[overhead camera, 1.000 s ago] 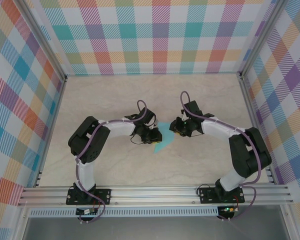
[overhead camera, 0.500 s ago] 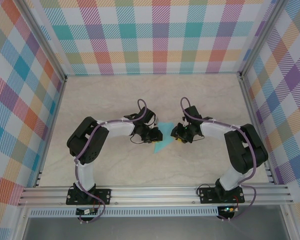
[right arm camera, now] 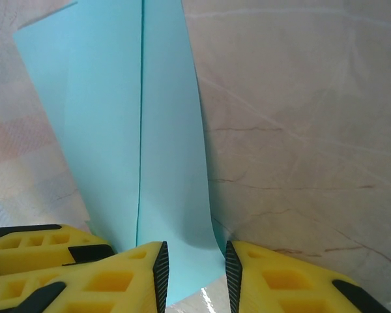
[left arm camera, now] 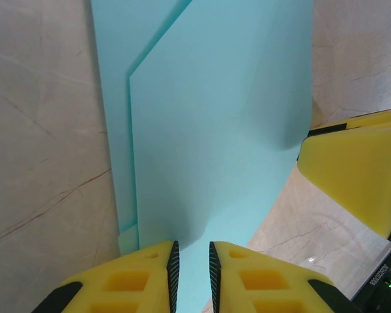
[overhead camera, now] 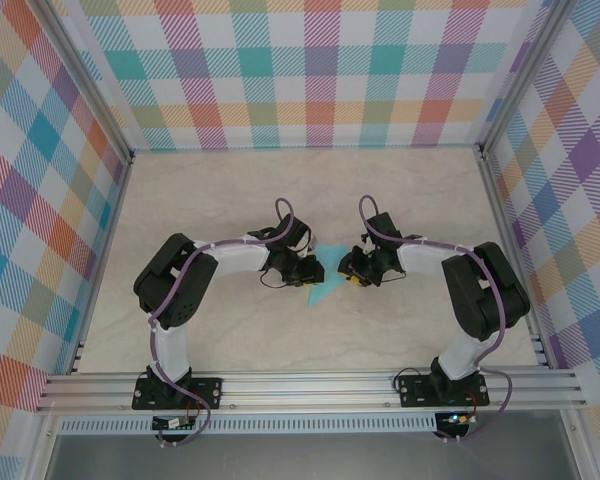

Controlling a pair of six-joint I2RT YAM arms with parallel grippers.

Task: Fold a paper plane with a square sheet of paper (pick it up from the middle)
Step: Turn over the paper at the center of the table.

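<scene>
The square sheet of paper (overhead camera: 322, 284), light turquoise and partly folded with layered flaps, lies on the table between the two grippers. In the left wrist view the paper (left arm camera: 215, 130) runs up from my left gripper (left arm camera: 193, 261), whose jaws stand a narrow gap apart with flat paper between them. In the right wrist view the paper (right arm camera: 137, 130) shows a long centre crease. My right gripper (right arm camera: 195, 261) stands open over its near end, the paper's edge curling up against the right finger. From above, the left gripper (overhead camera: 316, 270) and right gripper (overhead camera: 346, 268) face each other closely.
The pale marble-look table (overhead camera: 230, 200) is walled by checked panels (overhead camera: 310, 80) at the back and sides. An aluminium rail (overhead camera: 310, 385) runs along the near edge. A yellow finger of the right gripper (left arm camera: 358, 176) shows in the left wrist view.
The right gripper has moved down and slightly toward the near edge, closing in on the paper. The left arm has hardly moved.
</scene>
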